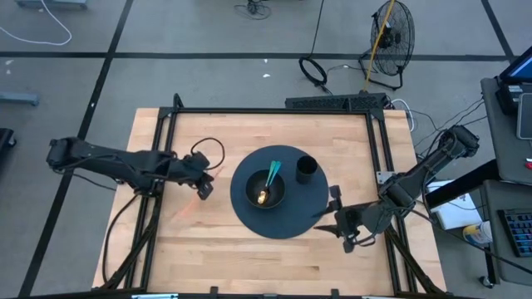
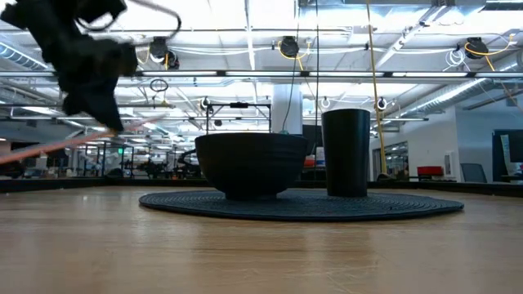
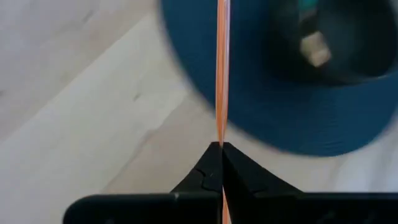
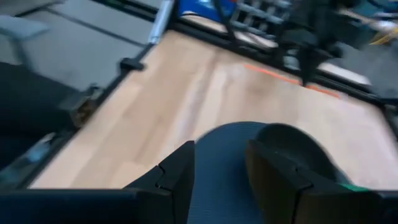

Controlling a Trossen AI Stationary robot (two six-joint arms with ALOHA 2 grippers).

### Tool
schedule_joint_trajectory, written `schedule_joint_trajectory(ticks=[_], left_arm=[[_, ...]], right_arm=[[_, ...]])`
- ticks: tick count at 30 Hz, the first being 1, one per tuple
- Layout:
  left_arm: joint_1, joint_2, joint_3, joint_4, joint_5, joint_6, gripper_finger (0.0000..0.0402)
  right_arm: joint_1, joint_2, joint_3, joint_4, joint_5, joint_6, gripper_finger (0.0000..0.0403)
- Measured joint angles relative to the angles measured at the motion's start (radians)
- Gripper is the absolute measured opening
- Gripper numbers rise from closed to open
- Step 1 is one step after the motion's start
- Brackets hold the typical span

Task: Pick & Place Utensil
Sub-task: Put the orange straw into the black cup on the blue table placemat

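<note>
I see my left gripper point(image 1: 202, 184) clamped on a thin orange plastic utensil point(image 3: 222, 68), lifted just left of the round dark bowl point(image 1: 264, 189), its long axis pointing past the bowl; the right gripper point(image 1: 342, 226) waits apart.

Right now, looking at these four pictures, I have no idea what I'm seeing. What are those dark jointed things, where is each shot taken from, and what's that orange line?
The dark jointed things are two robot arms at a wooden table, each ending in a two-finger gripper. One picture looks straight down from above, one looks level across the tabletop, and two come from cameras on the arms' wrists.

On the table lies a round dark mat carrying a dark bowl and a dark cup. A teal utensil already rests in the bowl.

The orange line is a thin orange utensil. The left gripper is shut on it, holding it above the table beside the mat. The right gripper waits open at the mat's other edge, holding nothing.
</note>
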Motion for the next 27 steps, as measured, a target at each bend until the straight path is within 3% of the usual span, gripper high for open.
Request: schedule_joint_trajectory(ticks=[6,12,18,27], left_arm=[[-0.13,-0.037,0.051,0.157,-0.074,0.067,0.0001],[-0.272,-0.002,0.055,0.466,-0.144,0.246,0.0],[-0.376,0.124,0.055,0.755,-0.211,0.425,0.0],[-0.432,0.352,0.055,1.197,-0.205,0.605,0.0]], right_arm=[[0.0,0.0,0.0,0.034,0.102,0.0,0.0134],[-0.011,0.02,0.0,0.157,0.126,0.0,0.0134],[-0.06,0.084,0.0,0.33,0.136,-0.026,0.0134],[-0.149,0.229,0.0,0.636,0.119,-0.137,0.0134]])
